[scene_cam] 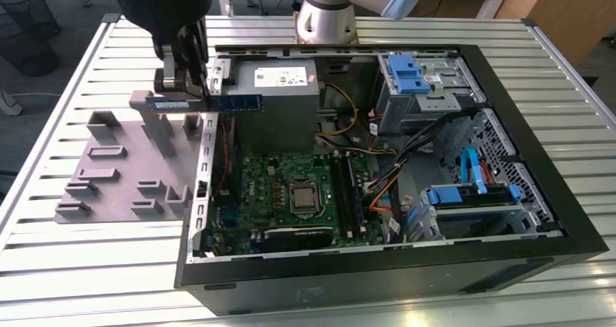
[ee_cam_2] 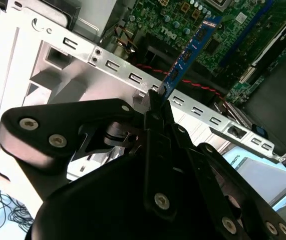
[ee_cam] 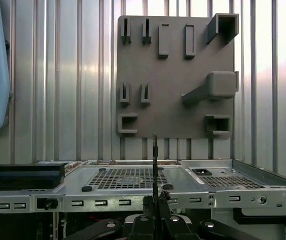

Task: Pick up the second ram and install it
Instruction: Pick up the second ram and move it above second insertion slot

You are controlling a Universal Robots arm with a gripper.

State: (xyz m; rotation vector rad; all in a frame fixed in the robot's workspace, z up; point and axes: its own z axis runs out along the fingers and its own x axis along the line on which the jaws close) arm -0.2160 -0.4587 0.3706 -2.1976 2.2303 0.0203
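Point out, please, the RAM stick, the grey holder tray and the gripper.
RAM stick [scene_cam: 239, 103], exterior view, middle of its flat face.
grey holder tray [scene_cam: 125, 167], exterior view, bare base plate.
gripper [ee_cam_2: 155, 102], second wrist view, between fingertips.

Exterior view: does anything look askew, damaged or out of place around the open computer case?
Nothing stands out. The memory stick is held level by the gripper, above the case's wall on the exterior view's left. The grey holder tray lies flat on the table.
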